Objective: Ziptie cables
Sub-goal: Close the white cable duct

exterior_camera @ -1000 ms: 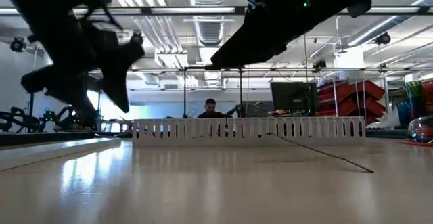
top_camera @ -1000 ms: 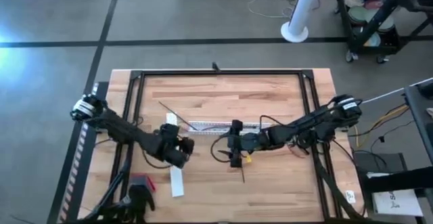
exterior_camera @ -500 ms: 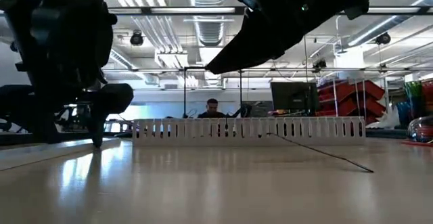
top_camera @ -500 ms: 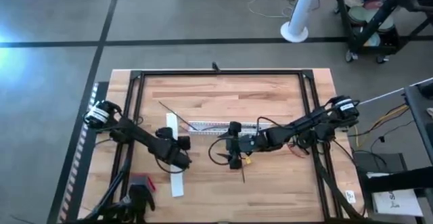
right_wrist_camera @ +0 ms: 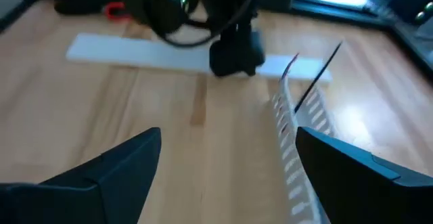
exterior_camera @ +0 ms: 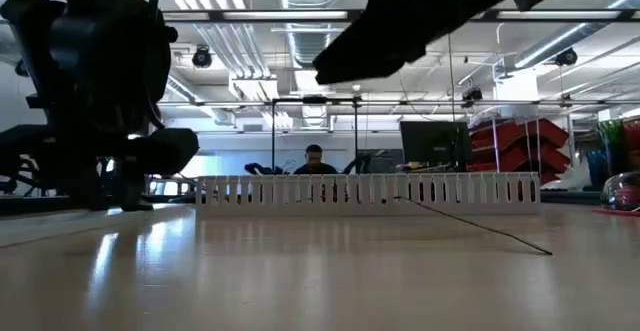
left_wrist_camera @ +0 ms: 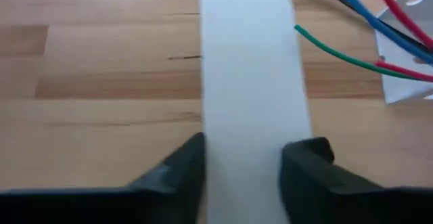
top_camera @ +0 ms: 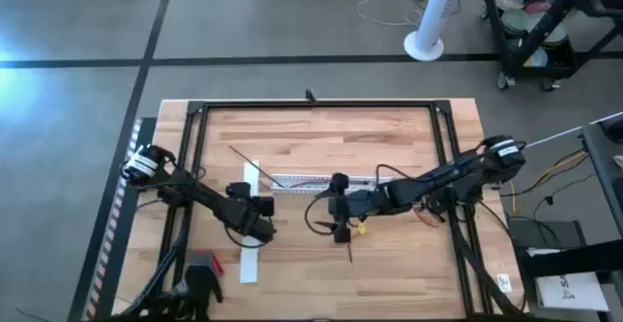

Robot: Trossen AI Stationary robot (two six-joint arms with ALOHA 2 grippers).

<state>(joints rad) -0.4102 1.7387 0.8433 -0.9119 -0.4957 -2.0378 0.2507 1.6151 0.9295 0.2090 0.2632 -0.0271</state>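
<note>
The cables (left_wrist_camera: 352,55), thin green, blue, red and black wires, run over the table into a white slotted duct (top_camera: 311,180). A red wire (right_wrist_camera: 289,65) shows at the duct's end. A long white flat strip (top_camera: 249,264) lies on the wood. My left gripper (top_camera: 255,220) is down on it, shut on its width. My right gripper (top_camera: 339,220) hangs open above the table, near the middle, on the near side of the duct, with nothing between its fingers (right_wrist_camera: 135,163). My left gripper pinches the white strip at its two long edges (left_wrist_camera: 210,149), about halfway along its length. The fingers (left_wrist_camera: 179,173) come from above, pointing down, and lie across the strip. The strip lies flat on the table.
A thin black zip tie (top_camera: 243,157) lies by the strip's far end, another (top_camera: 348,249) on the near side of my right gripper. A red and black object (top_camera: 202,264) sits near the front left. Black frame rails (top_camera: 311,105) border the table. A person (exterior_camera: 314,159) is far behind.
My left gripper has come down to the table over the white strip and has shut on it. My right gripper has risen a little.
</note>
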